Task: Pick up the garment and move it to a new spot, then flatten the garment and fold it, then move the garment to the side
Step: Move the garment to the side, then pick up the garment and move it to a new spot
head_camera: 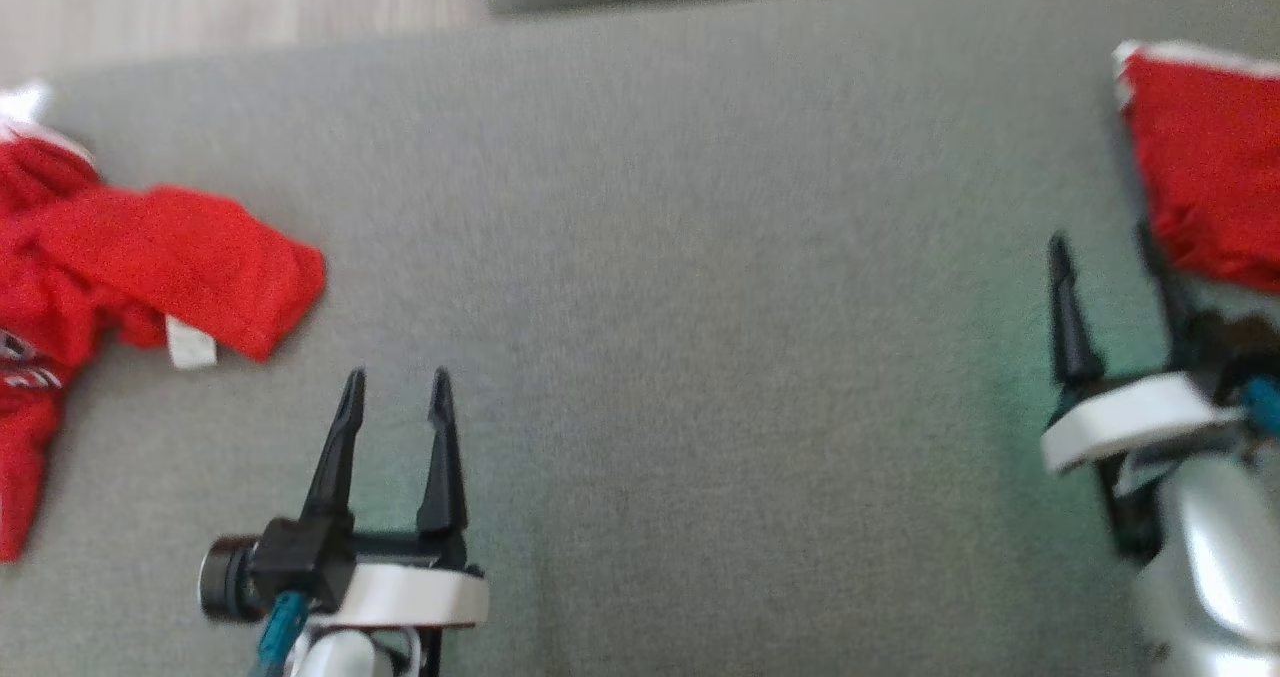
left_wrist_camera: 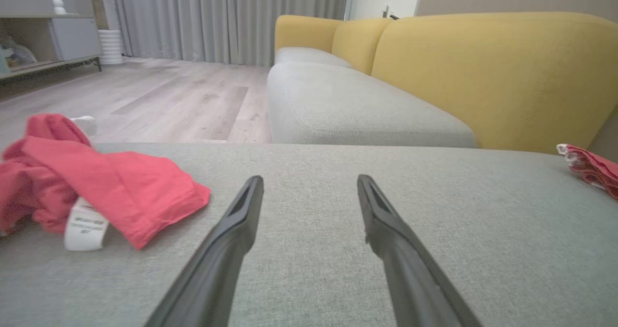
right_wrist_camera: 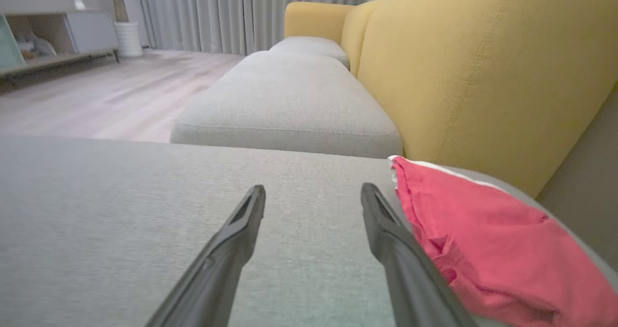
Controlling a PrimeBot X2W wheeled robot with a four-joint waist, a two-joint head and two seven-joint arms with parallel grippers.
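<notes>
A folded red garment (head_camera: 1210, 167) with a white edge lies at the far right of the grey cushion (head_camera: 680, 307). My right gripper (head_camera: 1100, 247) stands open just left of it, and its right finger lies along the cloth's edge in the right wrist view, garment (right_wrist_camera: 483, 235), gripper (right_wrist_camera: 313, 189). Nothing is between its fingers. A second red garment (head_camera: 150, 257), crumpled and with a white label, lies at the far left. My left gripper (head_camera: 397, 382) is open and empty to that garment's lower right; garment (left_wrist_camera: 96, 182), gripper (left_wrist_camera: 310, 179).
The yellow sofa back (right_wrist_camera: 473, 76) rises behind the folded garment. Another grey seat cushion (left_wrist_camera: 357, 109) continues beyond a gap. Wood floor (left_wrist_camera: 169, 90) lies past the cushion's far edge, with a low cabinet (left_wrist_camera: 48, 42) and curtains behind.
</notes>
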